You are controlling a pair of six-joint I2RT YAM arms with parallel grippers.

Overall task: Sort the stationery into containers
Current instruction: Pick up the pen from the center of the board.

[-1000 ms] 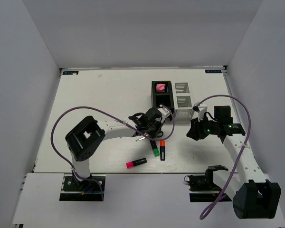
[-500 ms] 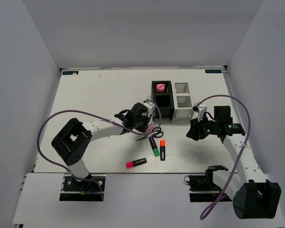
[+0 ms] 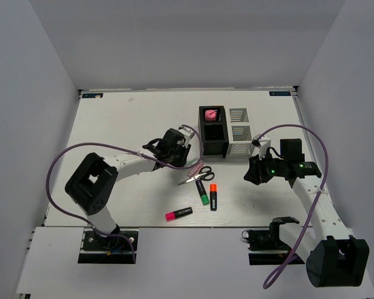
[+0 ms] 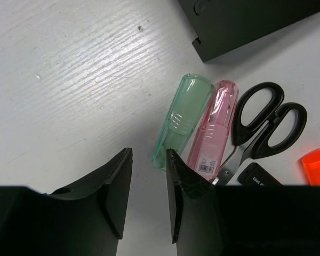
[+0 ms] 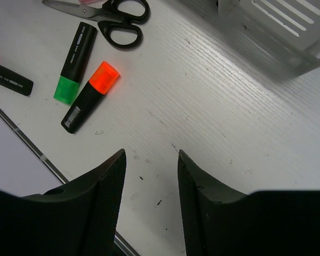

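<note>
The bench (image 3: pixel 124 124) carries everything. The black organizer (image 4: pixel 245 24) stands beyond the left pincer (image 4: pixel 148 156), ahead and to its right. The white organizer (image 5: pixel 288 32) stands ahead of the right pincer (image 5: pixel 151 156). Both boxes are near the pincers, I think so that each carry is short.

The scissors (image 4: pixel 266 125) lie flat, ahead and right of the left pincer. A green tube (image 4: pixel 182 120) and a pink tube (image 4: pixel 213 130) lie side by side, touching, just ahead of its right finger. Three highlighters lie unsorted; the orange one (image 5: pixel 90 96) and the green one (image 5: pixel 74 61) are ahead and left of the right pincer.

The left pincer is a little parted and holds nothing. It hangs low over the bench, probably to take the green tube. The right pincer is also parted and empty, and hovers apart from the items.
</note>
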